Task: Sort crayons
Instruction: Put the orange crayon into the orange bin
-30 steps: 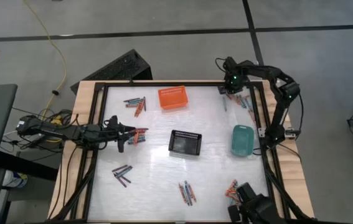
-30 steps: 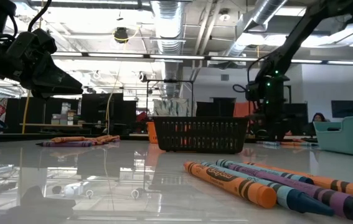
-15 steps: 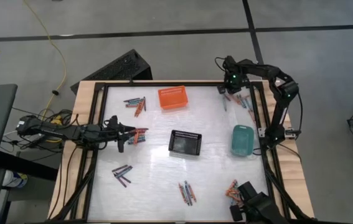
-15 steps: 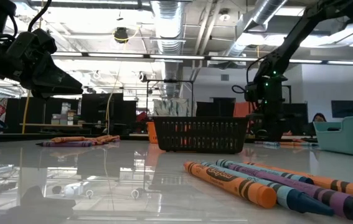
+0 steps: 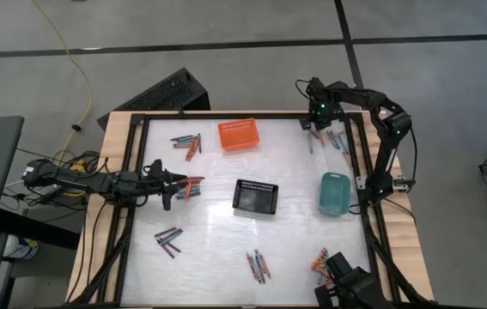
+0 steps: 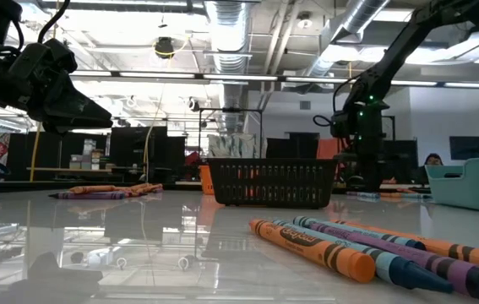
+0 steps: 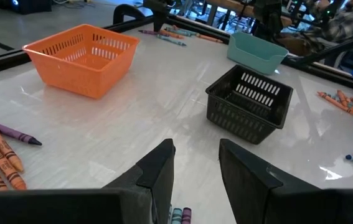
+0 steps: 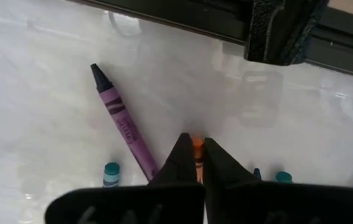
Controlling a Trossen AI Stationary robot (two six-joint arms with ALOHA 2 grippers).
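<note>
A glossy white table [image 5: 217, 249] framed in dark rails stands on a grey workshop floor; behind it, seen from table height, run ceiling ducts, strip lights and shelving. Three small baskets sit mid-table: an orange basket [image 5: 238, 135] near the far edge, a black basket [image 5: 255, 196] at the centre and a teal basket [image 5: 335, 193] toward the right edge. Crayons [image 5: 258, 266] lie in loose clusters: by the far-left corner, along the left side, near the front edge, at the front-right corner and at the far-right corner.

At that far-right corner the right gripper [image 8: 195, 152] is low over the surface, its fingers pinched narrow on an orange crayon [image 8: 197, 144], with a purple crayon [image 8: 121, 119] just beside it. The left gripper [image 7: 195, 163] hangs over the cluster at the left side, fingers moderately apart and holding nothing, with crayon ends showing below it.

The pick appears to be in hand. The next move would be to lift the orange crayon clear of its neighbours and carry it along the far edge to the orange basket, presumably its matching one.
</note>
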